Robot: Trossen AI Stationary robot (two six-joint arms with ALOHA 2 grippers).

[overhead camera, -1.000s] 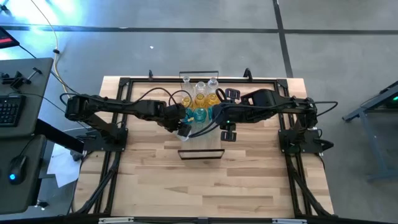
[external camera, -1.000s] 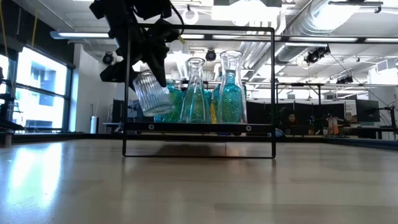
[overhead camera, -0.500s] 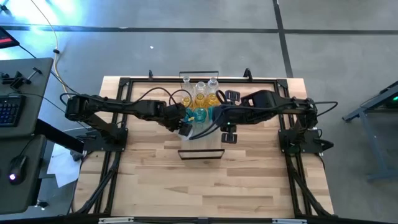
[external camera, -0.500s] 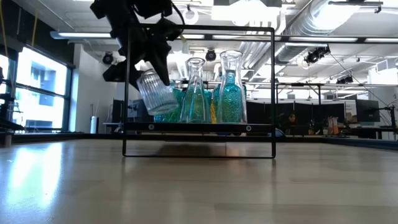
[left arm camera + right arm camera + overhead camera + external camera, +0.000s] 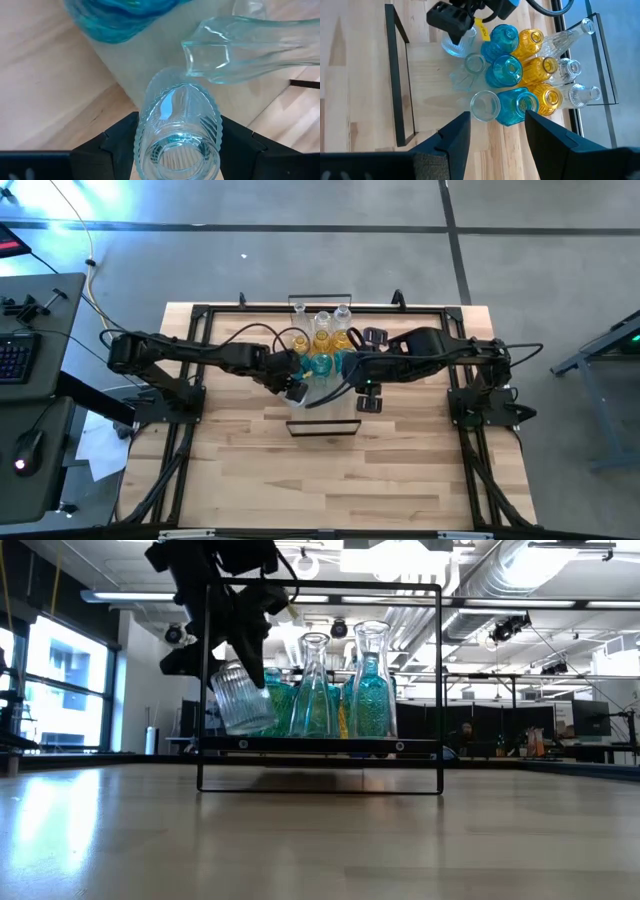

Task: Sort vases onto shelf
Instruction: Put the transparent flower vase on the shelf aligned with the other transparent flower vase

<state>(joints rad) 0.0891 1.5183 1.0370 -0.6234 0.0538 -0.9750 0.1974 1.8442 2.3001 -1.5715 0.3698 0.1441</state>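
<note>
Low view puts us level with the shelf [image 5: 320,743], and we see the left claw [image 5: 238,660] coming down from above with a ribbed clear vase [image 5: 240,700] clamped between its fingers. That vase hangs tilted, its belly just above the board at the open end of the row, right beside the teal vases [image 5: 372,705] standing upright there. Its long axis leans away from vertical, so we judge it must be brought upright before it can be set down. From the left wrist camera the ribbed glass [image 5: 177,130] fills the gap between the 2 dark fingers [image 5: 117,142], with a smooth clear neck [image 5: 240,50] lying close ahead of it.

Overhead, the left arm is plainly the nearer one to that free spot; the right claw [image 5: 368,392] hovers just beside the shelf, nothing between its partly spread fingers. Its wrist camera looks down on the cluster: teal, amber vases [image 5: 537,65] and clear vases [image 5: 570,67], all round-bellied, narrow-necked glass, glossy on pale wood framed in thin black metal.
</note>
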